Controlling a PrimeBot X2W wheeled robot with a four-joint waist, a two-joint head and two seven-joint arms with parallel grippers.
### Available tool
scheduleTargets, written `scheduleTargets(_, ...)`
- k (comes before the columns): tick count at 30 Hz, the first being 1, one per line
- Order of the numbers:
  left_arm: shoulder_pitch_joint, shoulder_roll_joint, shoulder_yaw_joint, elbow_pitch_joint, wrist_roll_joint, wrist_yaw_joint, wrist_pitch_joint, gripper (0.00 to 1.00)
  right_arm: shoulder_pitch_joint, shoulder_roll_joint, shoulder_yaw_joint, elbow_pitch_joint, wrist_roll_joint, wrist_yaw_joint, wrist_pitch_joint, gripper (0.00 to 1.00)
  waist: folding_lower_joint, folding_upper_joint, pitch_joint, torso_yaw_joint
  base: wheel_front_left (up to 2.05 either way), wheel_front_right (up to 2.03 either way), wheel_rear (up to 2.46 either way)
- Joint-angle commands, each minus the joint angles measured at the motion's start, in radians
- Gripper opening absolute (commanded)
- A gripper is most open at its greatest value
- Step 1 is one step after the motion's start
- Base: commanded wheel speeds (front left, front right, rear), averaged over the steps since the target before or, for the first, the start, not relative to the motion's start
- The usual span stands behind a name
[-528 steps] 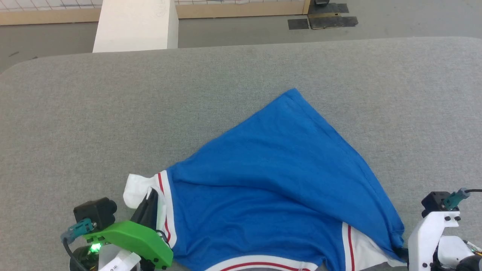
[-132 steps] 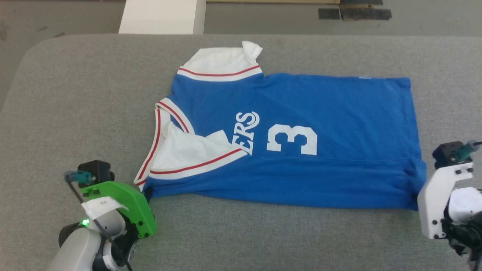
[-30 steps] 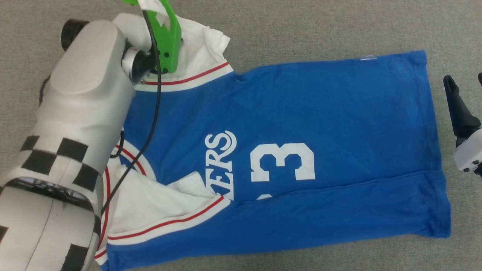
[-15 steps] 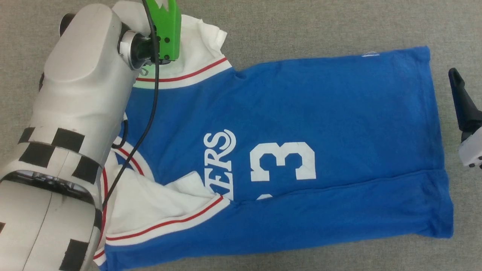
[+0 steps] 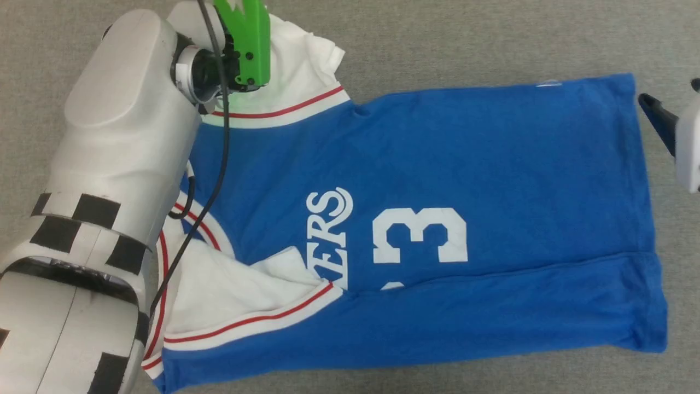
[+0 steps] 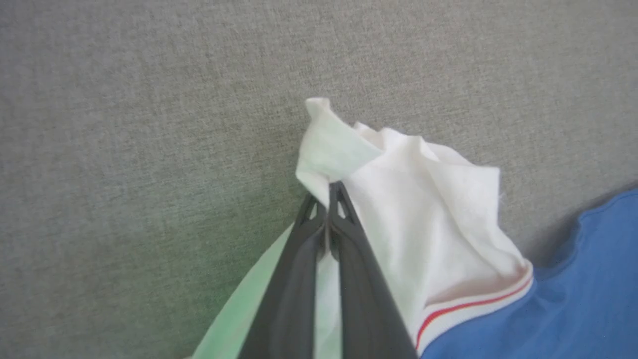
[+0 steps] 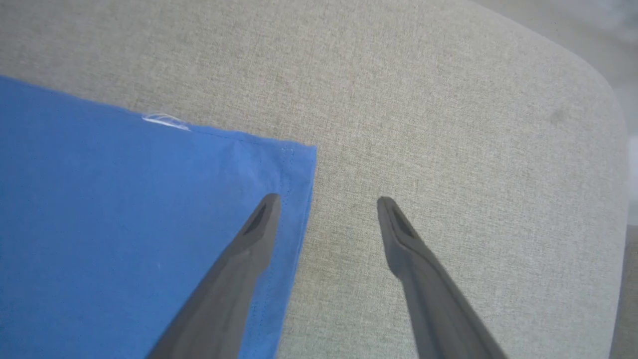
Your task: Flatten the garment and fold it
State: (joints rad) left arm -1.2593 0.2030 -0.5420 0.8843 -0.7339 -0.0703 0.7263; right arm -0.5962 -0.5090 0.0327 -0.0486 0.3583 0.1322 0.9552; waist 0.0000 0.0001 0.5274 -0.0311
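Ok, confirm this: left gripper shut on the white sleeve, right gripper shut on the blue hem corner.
Wrong on the right gripper: it is open over the blue hem corner, per the right wrist view. The left gripper is shut on the white sleeve.

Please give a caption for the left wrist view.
Left gripper pinches the white sleeve of the royal-blue jersey on grey cloth.

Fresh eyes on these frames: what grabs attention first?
The royal-blue jersey with white ERS and 3 lies spread across the grey table. At its upper left in the head view, the left gripper is shut on the bunched white sleeve. The right gripper hangs open at the far hem corner, one finger over blue cloth.
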Motion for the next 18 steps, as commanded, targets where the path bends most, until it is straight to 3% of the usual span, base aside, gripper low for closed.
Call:
scheduleTargets(1, 0.007, 0.006, -0.001, -0.017, -0.002, 0.005, 0.002, 0.0, -0.04, -0.004, 0.026, 0.011, -0.01, -0.002, 0.04, 1.0, 0.0, -0.0001, 0.018, 0.016, 0.0, 0.0, 0.0)
scheduleTargets(8, 0.008, 0.023, 0.003, -0.112, -0.009, 0.024, 0.017, 0.0, -0.153, -0.013, 0.121, 0.091, -0.042, -0.002, 0.182, 1.0, 0.0, -0.0001, 0.065, 0.049, 0.0, 0.0, 0.0)
scheduleTargets(17, 0.034, 0.045, 0.004, -0.215, -0.015, 0.04, 0.025, 0.0, -0.161, -0.026, 0.169, 0.161, -0.031, -0.002, 0.234, 1.0, 0.0, -0.0001, 0.093, 0.071, 0.0, 0.0, 0.0)
scheduleTargets(18, 0.038, 0.048, 0.005, -0.226, -0.017, 0.042, 0.026, 0.0, -0.157, -0.024, 0.165, 0.168, -0.027, -0.002, 0.242, 0.9, 0.0, -0.0001, 0.093, 0.071, 0.0, 0.0, 0.0)
